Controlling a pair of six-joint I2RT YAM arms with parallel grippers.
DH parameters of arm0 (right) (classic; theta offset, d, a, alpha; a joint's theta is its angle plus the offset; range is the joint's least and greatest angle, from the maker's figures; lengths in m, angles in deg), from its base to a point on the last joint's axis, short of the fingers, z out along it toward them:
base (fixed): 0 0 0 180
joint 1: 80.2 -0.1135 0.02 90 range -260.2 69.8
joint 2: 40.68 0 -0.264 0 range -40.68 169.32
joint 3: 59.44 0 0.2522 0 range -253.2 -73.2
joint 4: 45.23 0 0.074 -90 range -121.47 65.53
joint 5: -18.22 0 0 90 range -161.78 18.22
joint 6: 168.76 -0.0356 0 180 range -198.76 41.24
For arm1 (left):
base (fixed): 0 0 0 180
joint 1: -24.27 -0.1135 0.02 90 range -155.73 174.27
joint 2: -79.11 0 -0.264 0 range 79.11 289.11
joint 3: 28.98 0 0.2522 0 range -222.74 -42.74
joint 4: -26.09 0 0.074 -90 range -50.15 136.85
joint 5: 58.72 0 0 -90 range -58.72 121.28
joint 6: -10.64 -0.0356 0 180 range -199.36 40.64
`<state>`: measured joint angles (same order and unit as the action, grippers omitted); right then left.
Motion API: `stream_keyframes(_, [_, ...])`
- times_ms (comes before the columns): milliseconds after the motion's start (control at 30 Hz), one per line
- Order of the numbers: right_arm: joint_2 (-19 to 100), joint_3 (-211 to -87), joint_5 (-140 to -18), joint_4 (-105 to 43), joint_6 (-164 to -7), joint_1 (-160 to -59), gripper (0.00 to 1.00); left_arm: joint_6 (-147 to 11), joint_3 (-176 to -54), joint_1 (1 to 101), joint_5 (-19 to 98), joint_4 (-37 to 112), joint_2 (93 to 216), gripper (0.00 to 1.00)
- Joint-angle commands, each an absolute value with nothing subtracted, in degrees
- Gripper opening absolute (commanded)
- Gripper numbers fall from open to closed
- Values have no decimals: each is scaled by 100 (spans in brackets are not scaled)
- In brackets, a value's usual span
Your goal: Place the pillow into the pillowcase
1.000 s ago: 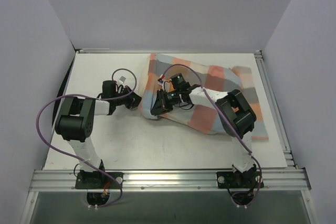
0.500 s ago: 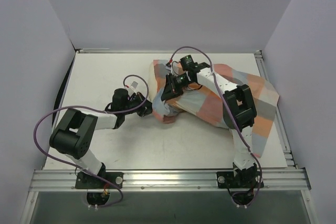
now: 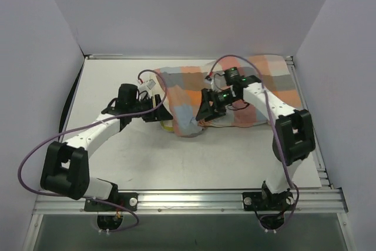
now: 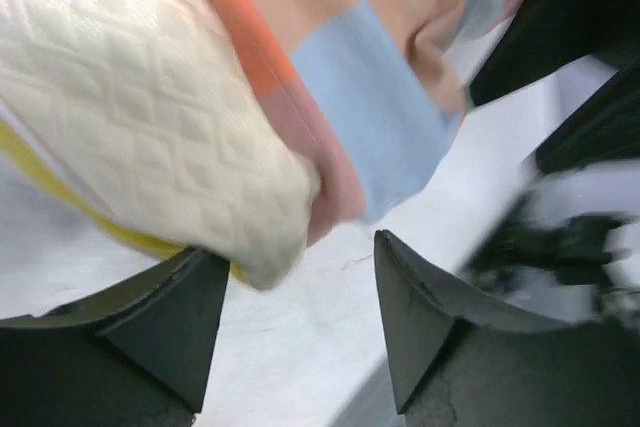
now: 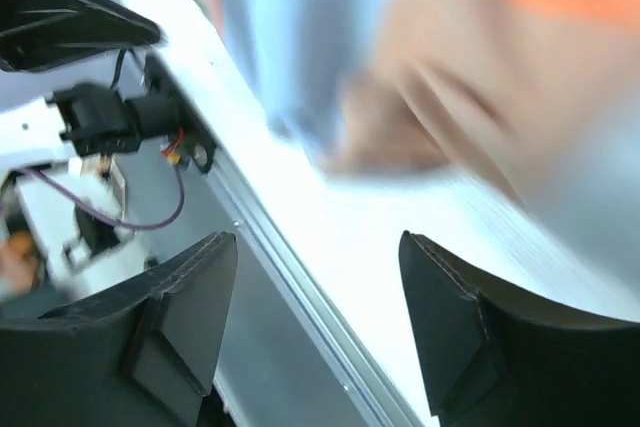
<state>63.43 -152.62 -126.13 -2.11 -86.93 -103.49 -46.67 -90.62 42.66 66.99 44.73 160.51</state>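
While the pillowcase lies bunched across the far middle and right of the tabletop, we see the pillow largely covered by it, one cream corner with a yellow edge poking out at the left end. Our left gripper has its jaws spread wide at that corner, clamping nothing. Our right gripper is likewise spread and empty, just beside blurred cloth.

White table, pale lavender walls, aluminium rail at near edge
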Motion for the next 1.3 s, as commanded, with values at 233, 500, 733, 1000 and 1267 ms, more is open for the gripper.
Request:
stream_keyframes(233, [4598, -13615, -11819, 608, -8728, -8144, 70, -10466, -10576, 6202, 3808, 6912, 15864, 94])
stream_keyframes(500, [5458, -12988, -11555, -633, -9695, -7309, 72, -10983, -10375, 6813, 2114, 5964, 17260, 97])
stream_keyframes(733, [5784, -13366, -11388, -817, -9617, -7027, 72, -12049, -9758, 6444, 1913, 5591, 17491, 30])
stream_keyframes(1000, [5092, -13989, -12002, -1126, -9722, -6554, 72, -10088, -14550, 6725, 7361, 9002, 18060, 0])
stream_keyframes(1267, [3957, -15247, -12382, -1179, -9960, -5112, 77, -2492, -16286, 5645, 8623, 3036, 18739, 0])
